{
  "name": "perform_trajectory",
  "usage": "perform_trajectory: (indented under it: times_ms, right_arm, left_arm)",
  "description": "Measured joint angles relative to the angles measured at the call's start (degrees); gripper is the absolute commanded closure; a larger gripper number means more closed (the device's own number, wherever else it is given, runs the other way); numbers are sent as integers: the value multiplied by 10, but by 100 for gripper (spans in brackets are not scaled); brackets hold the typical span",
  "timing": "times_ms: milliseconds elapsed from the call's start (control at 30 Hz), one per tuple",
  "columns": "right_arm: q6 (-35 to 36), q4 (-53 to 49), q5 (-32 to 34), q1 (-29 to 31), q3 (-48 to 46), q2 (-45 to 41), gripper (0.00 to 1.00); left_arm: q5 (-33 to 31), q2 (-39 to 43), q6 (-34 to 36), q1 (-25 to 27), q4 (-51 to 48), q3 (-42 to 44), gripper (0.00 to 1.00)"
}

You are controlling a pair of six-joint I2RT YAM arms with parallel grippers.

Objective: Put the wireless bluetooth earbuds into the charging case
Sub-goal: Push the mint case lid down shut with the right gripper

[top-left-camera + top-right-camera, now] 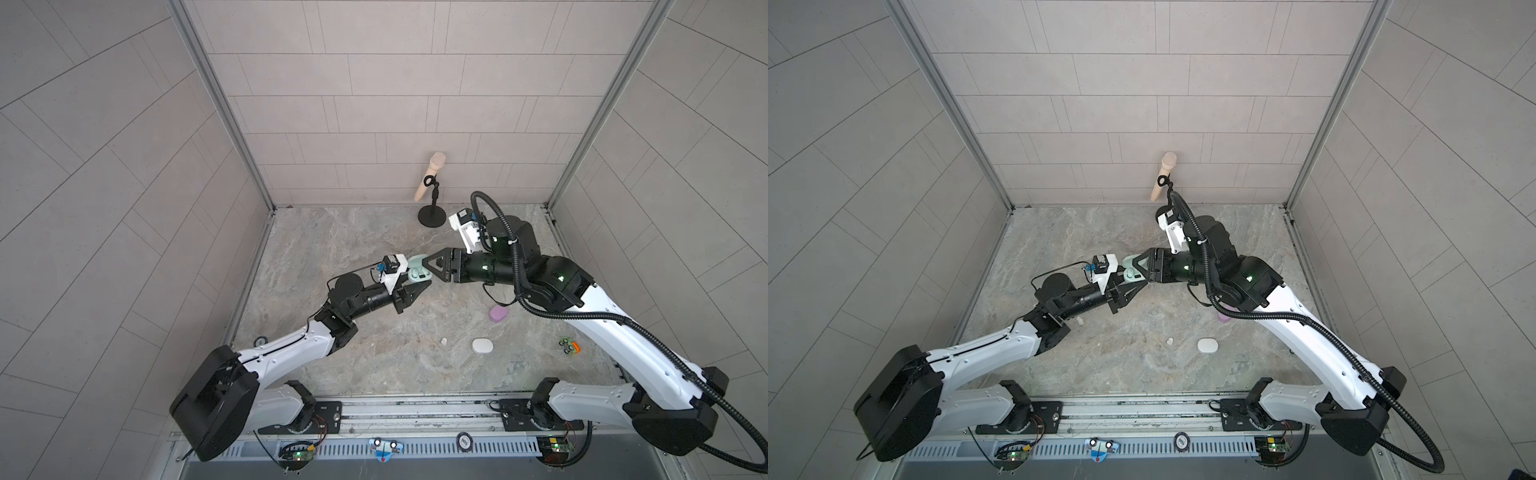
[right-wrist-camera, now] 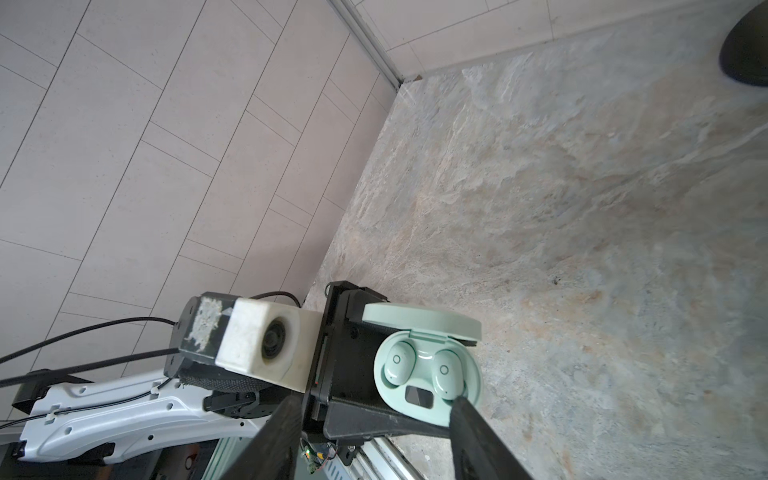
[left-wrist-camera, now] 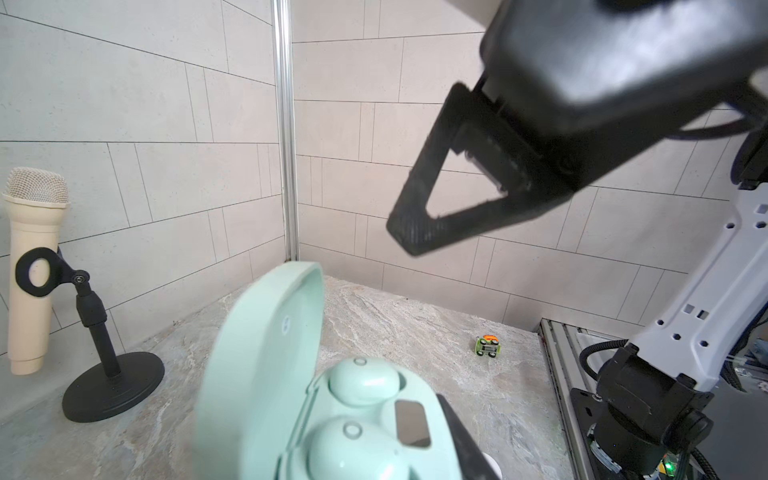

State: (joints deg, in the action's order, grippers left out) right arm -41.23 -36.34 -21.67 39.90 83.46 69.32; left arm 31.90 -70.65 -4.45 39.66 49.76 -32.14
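A mint-green charging case (image 1: 417,274) (image 2: 428,370) is held above the table with its lid (image 3: 266,365) standing open. My left gripper (image 1: 415,283) is shut on the case's body; one of its black fingers (image 3: 461,440) shows along the case's side. Two mint-green earbuds (image 2: 399,361) (image 2: 446,372) sit side by side in the case's wells. My right gripper (image 2: 374,405) (image 1: 429,269) hovers just over the case, open, with nothing between its fingers; one fingertip (image 2: 461,405) is close to the case's rim. A single white earbud (image 1: 444,341) lies on the table.
A beige microphone on a black stand (image 1: 432,187) is at the back wall. A lilac case (image 1: 498,313), a white case (image 1: 482,345) and a small green-and-orange toy car (image 1: 568,345) lie on the marbled table to the right front.
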Motion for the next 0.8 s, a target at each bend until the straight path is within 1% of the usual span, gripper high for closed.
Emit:
perform_trajectory:
  times_ms: [167,367,467,600,733,767,800]
  right_arm:
    - [45,-35,17,-26,62,40,38]
    - [83,-69,12,-40,109,128,45]
    - [91,-83,3,-39,114,151,47]
    - [93,-98,-2,-34,110,144,49]
    - [90,-103,-2,-23,75,108,49]
    - [89,-106,-2,-22,66,100,47]
    - [88,-107,-1,-20,56,92,43]
  left_arm:
    - [13,-1,-1,0,1,0,94]
    - [26,-2,-1,0,1,0,94]
    - [28,-3,-1,0,1,0,94]
    - [28,-4,0,0,1,0,94]
    - [28,-4,0,0,1,0,94]
    - [28,-4,0,0,1,0,94]
    - [28,-4,0,0,1,0,94]
